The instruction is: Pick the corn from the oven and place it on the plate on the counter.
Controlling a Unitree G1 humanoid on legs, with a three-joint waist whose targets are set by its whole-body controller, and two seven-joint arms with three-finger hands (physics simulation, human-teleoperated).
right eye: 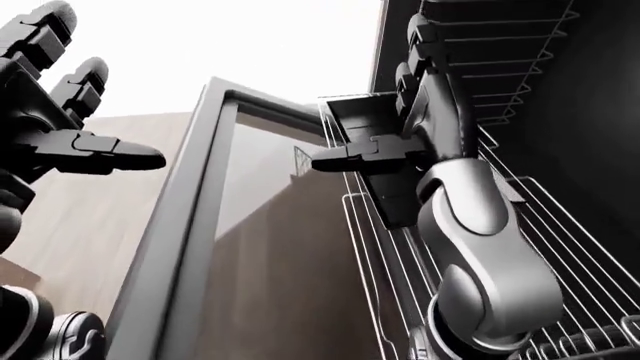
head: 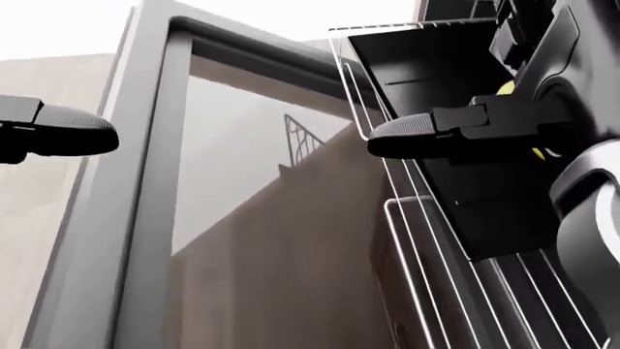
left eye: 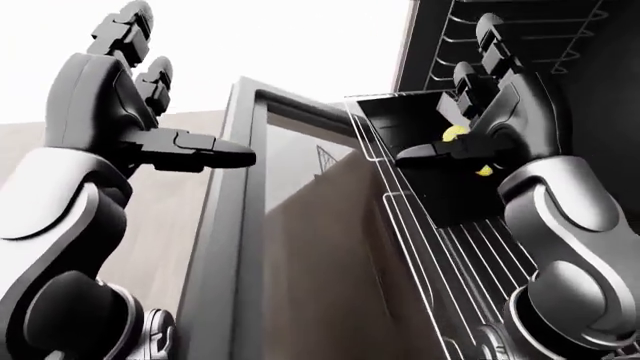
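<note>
The right hand point(left eye: 470, 127), fingers spread wide, is right above the corn point(left eye: 456, 133); the left hand point(left eye: 150, 127), also wide, is far.

Pale wood-grain floor point(head: 58, 218) under a bright white wall point(left eye: 300, 45), evenly lit.

A dark-framed oven door point(head: 116, 218) with a glass pane point(head: 271, 218) fills the lower left and centre of the head view, the pane reflecting brownish surfaces and a small wire shape. To its right a wire rack point(right eye: 590, 247) runs from the upper centre down to the lower right, carrying a black tray point(head: 456, 145). Pale wood-toned floor point(left eye: 185, 217) shows at the left, and more wire racks point(left eye: 520, 37) sit at the upper right of the left-eye view.
</note>
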